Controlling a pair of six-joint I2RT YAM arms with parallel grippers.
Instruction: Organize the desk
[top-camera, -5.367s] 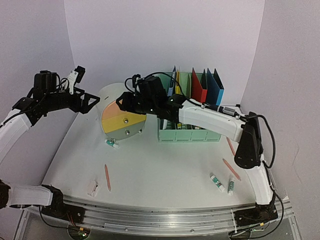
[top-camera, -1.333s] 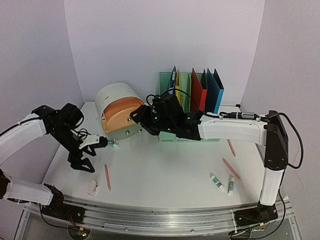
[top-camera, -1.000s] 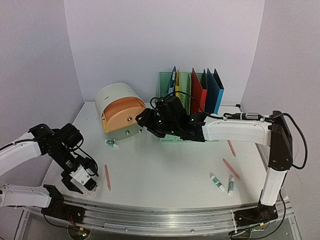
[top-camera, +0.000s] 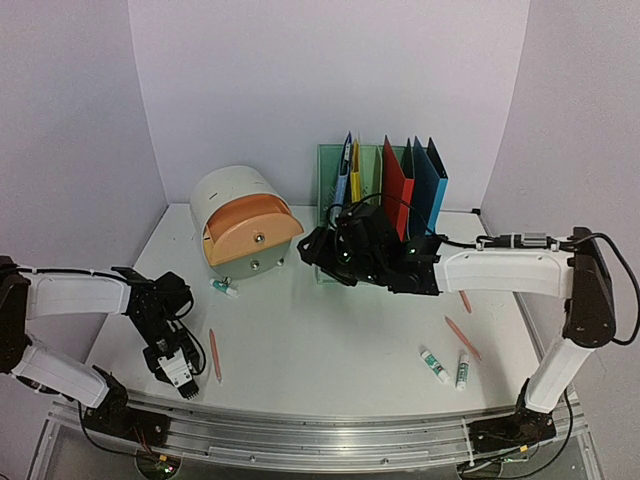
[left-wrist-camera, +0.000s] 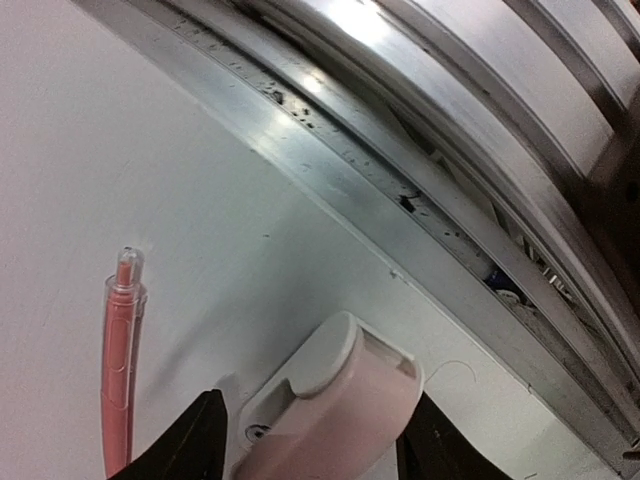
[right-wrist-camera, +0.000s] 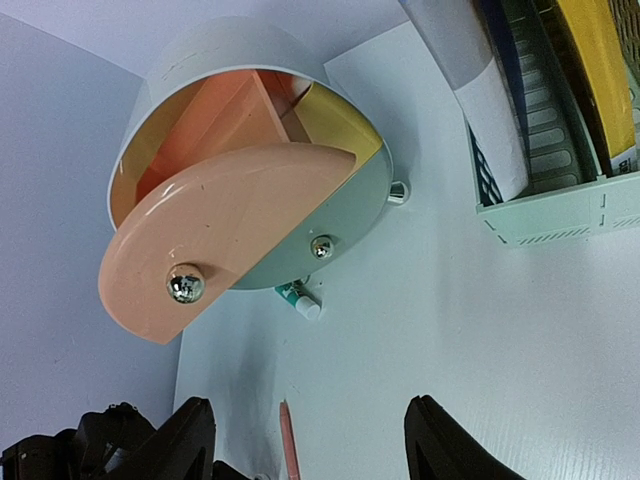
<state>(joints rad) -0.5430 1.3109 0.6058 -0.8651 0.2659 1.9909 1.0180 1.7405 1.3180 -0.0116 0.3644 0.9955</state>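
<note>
The white desk (top-camera: 330, 330) carries scattered stationery. My left gripper (top-camera: 178, 368) is down at the near left, by the front rail (left-wrist-camera: 400, 170). Its jaws flank a small pink and white tape dispenser (left-wrist-camera: 335, 400) lying flat on the desk. One finger touches it and a sliver of gap shows at the other. A pink pen (left-wrist-camera: 122, 360) lies just beside it. My right gripper (right-wrist-camera: 310, 408) hangs open and empty mid-desk, facing the round white organiser (top-camera: 240, 222), whose peach drawer (right-wrist-camera: 220, 235) is swung out.
A green file rack (top-camera: 385, 200) with coloured folders stands at the back. A glue stick (top-camera: 225, 288) lies under the organiser's drawer. Two glue sticks (top-camera: 447, 368) and two pink pens (top-camera: 462, 338) lie at the right. Lilac walls close in the sides.
My left arm came down from beside the organiser to the front left, and its jaws narrowed round the dispenser. My right arm drew back rightward from the organiser, whose peach drawer now stands open.
</note>
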